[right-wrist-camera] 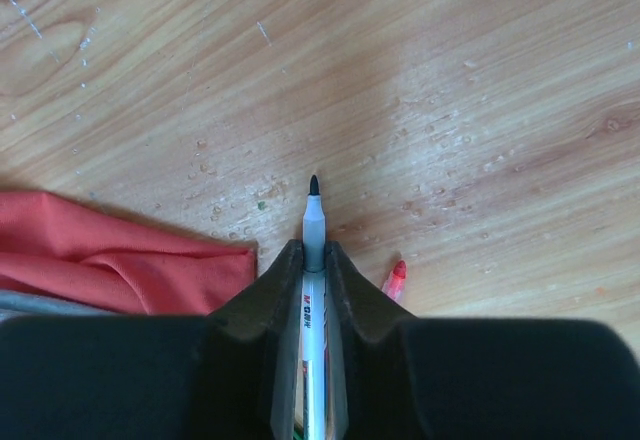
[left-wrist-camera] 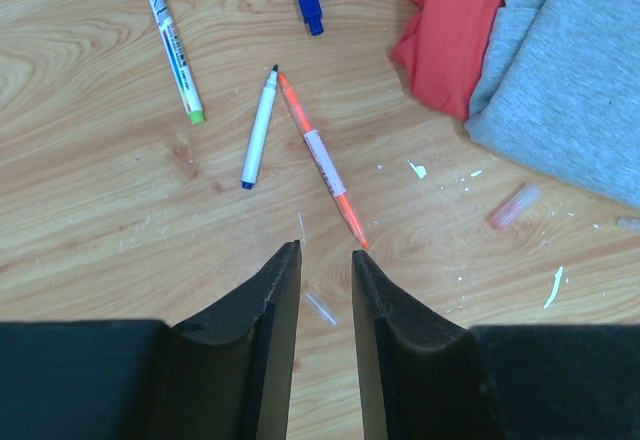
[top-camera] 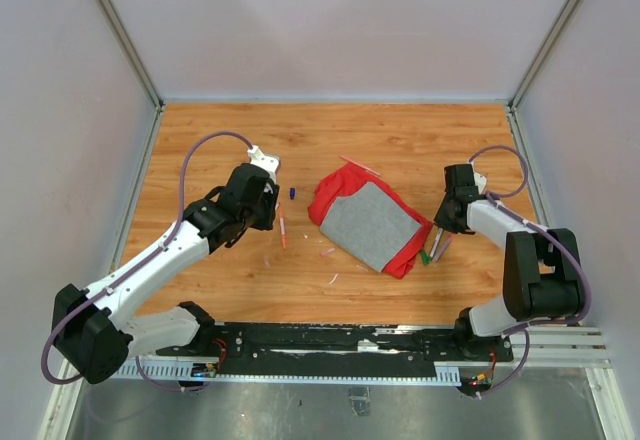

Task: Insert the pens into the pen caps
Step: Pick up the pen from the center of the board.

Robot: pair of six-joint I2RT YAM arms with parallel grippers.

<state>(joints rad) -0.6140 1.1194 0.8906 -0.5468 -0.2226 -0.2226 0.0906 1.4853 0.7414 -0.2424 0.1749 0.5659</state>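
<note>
My right gripper [right-wrist-camera: 314, 247] is shut on a white-barrelled pen [right-wrist-camera: 313, 218]. Its dark uncapped tip sticks out past the fingertips, just above the wood. In the top view this gripper [top-camera: 441, 228] sits at the right edge of the cloth, with more pens [top-camera: 436, 250] lying just below it. My left gripper [left-wrist-camera: 325, 252] hangs open over the table, holding nothing. Ahead of it lie an orange pen [left-wrist-camera: 322, 163], a white pen with a blue end [left-wrist-camera: 258, 132], a green pen [left-wrist-camera: 170, 42], a blue pen cap [left-wrist-camera: 309, 7] and a pink pen cap [left-wrist-camera: 514, 206].
A red-and-grey cloth [top-camera: 370, 222] lies crumpled at the table's middle, with a pink pen [top-camera: 360, 165] by its far edge. A red-tipped pen [right-wrist-camera: 396, 278] lies beside my right fingers. Small pale scraps [top-camera: 334, 278] dot the wood near the front.
</note>
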